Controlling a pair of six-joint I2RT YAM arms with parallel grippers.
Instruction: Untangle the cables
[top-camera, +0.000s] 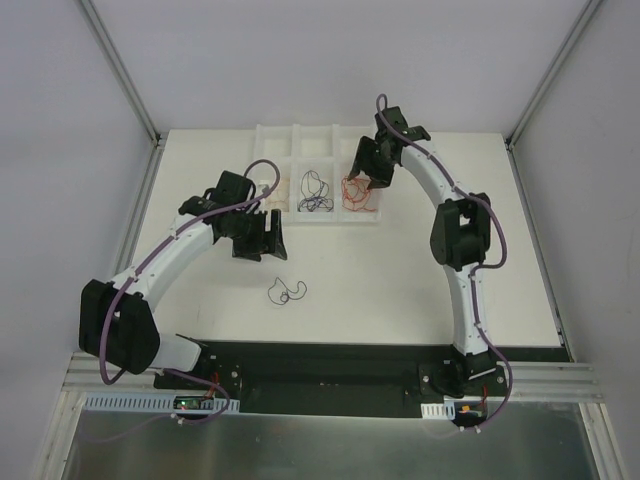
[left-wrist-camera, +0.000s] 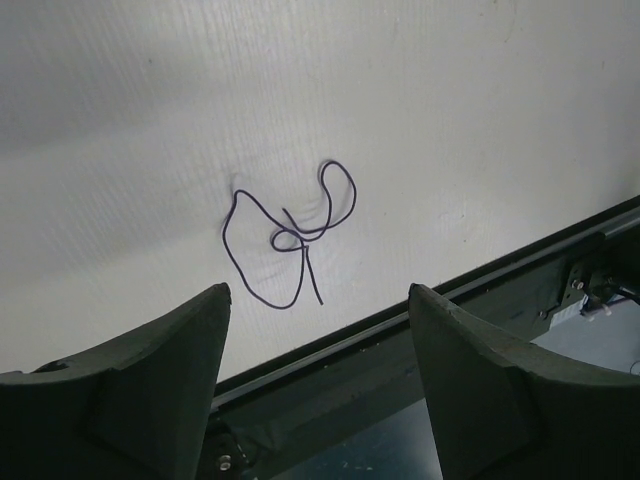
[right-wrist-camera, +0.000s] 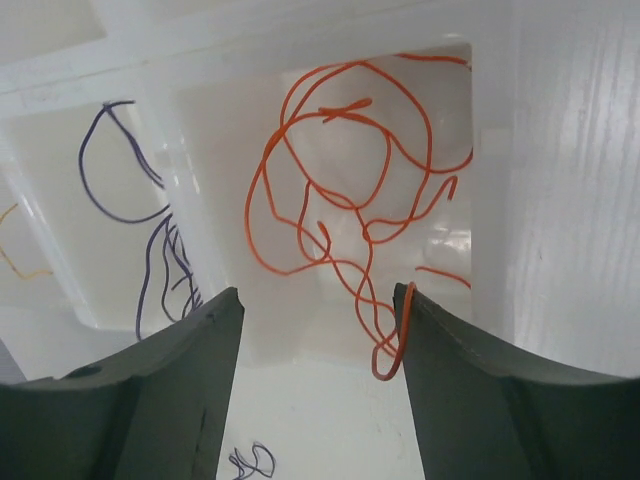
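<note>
One dark purple cable (top-camera: 288, 291) lies loose and curled on the white table; it also shows in the left wrist view (left-wrist-camera: 290, 240). My left gripper (top-camera: 262, 240) hovers just behind it, open and empty (left-wrist-camera: 318, 290). Red-orange cables (top-camera: 357, 192) lie in the right compartment of a white tray (top-camera: 278, 130), dark blue-purple cables (top-camera: 316, 192) in the middle one, a pale tan cable (top-camera: 275, 187) in the left one. My right gripper (top-camera: 375, 183) is open over the red-orange cables (right-wrist-camera: 340, 170). One orange loop (right-wrist-camera: 392, 345) hangs against its right finger's inner face.
The tray stands at the back centre of the table; its divider wall (right-wrist-camera: 200, 60) separates the orange and the purple cables (right-wrist-camera: 150, 230). The table's black front rail (left-wrist-camera: 470, 330) runs just below the loose cable. Grey walls enclose the sides.
</note>
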